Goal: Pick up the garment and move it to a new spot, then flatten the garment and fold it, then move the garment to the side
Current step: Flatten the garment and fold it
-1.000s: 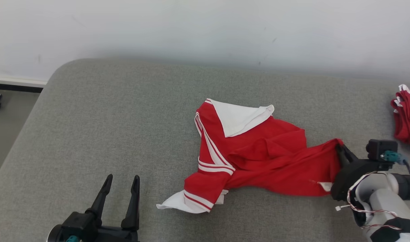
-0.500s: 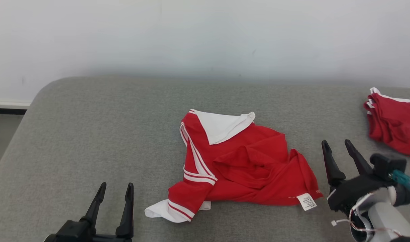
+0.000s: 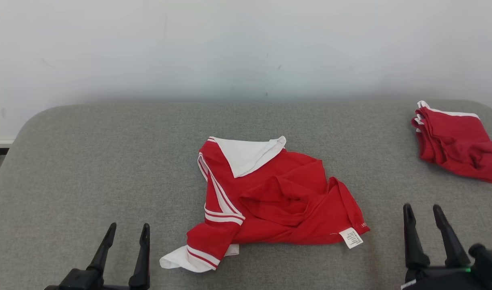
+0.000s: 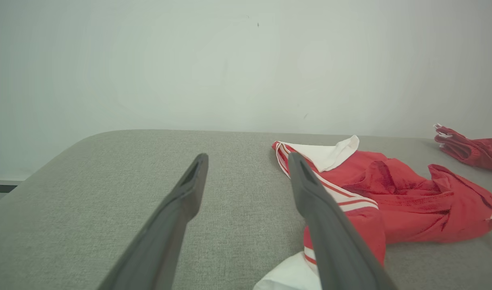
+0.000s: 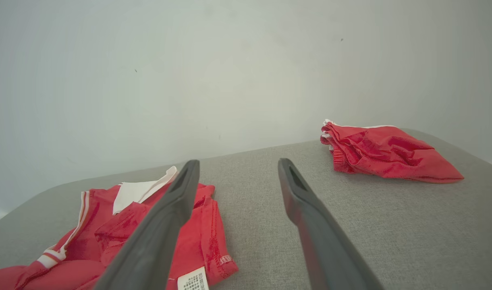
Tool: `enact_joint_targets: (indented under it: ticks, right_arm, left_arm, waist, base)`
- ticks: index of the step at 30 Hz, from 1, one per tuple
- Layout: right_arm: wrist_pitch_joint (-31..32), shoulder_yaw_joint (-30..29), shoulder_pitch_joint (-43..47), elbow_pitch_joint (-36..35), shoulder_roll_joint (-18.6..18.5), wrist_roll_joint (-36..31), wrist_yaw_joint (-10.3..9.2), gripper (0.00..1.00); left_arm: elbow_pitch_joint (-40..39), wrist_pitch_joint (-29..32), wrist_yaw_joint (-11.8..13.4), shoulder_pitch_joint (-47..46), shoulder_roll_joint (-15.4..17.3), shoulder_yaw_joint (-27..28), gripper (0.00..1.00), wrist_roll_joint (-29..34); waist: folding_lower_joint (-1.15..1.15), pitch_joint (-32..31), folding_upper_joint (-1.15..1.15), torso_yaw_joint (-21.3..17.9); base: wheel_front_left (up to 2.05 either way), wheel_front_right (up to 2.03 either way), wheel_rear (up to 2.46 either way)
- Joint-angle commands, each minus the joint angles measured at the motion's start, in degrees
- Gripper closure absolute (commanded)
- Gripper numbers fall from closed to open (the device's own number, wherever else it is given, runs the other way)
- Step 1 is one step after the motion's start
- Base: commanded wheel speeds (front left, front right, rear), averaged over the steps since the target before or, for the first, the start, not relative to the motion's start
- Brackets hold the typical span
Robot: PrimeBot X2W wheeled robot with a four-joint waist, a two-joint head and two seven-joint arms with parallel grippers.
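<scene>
The garment (image 3: 270, 197) is a red shirt with white collar, stripes and cuffs, lying crumpled in the middle of the grey cushioned surface (image 3: 108, 161); a white label sticks out at its lower right. It also appears in the left wrist view (image 4: 391, 201) and the right wrist view (image 5: 149, 225). My left gripper (image 3: 127, 230) stands open at the lower left, apart from the shirt's white cuff. My right gripper (image 3: 422, 210) is open at the lower right, to the right of the label, holding nothing.
A second red garment (image 3: 455, 141), folded and bunched, lies at the far right of the surface near its rounded corner, seen too in the right wrist view (image 5: 383, 151). A pale wall (image 3: 246, 48) rises behind. Bare grey surface spreads to the left.
My right gripper let go of the shirt's right edge and drew back to the lower right, now open. The released cloth slumped into the pile. The head camera shifted rightward, showing more of the second garment.
</scene>
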Motion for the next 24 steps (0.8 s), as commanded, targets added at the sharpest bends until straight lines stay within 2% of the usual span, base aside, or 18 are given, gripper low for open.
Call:
enact_joint_targets:
  ticks: [1, 7, 14, 20, 24]
  right_arm:
    - [0.34, -0.92, 1.84, -1.5, 1.42, -1.1, -0.15, 0.0]
    - [1.69, -3.0, 5.55, -6.03, 4.33, -4.34, -0.15, 0.0]
    - [3.14, -3.49, 6.22, -7.83, 5.54, -5.45, -0.15, 0.0]
    - [3.56, -2.1, 5.17, -7.9, 6.09, -6.26, -0.15, 0.0]
    - [3.66, -1.67, 4.46, -7.98, 6.48, -6.84, -0.15, 0.0]
  left_arm:
    - [0.52, -0.19, 0.06, 0.75, 0.39, 0.46, 0.0, 0.95]
    - [2.3, -0.19, 1.79, 0.57, 0.97, 2.23, 0.0, 4.41]
    - [3.53, -0.19, 1.07, -0.43, 1.05, 1.8, 0.0, 5.14]
    - [5.58, -0.19, 0.19, -4.82, 0.46, -5.08, 0.0, 5.95]
    - [9.61, 0.17, 0.1, -9.86, 0.71, -10.51, 0.0, 6.46]
  waist:
    - [0.0, -0.12, 0.0, -0.14]
    - [0.0, 0.14, 0.0, -0.9]
    - [0.0, 0.39, 0.0, -1.57]
    - [0.0, 1.46, 0.0, -3.32]
    - [0.0, 2.97, 0.0, -4.99]
  base:
    - [0.0, 0.0, 0.0]
    - [0.0, 0.0, 0.0]
    - [0.0, 0.0, 0.0]
    - [0.0, 0.0, 0.0]
    - [0.0, 0.0, 0.0]
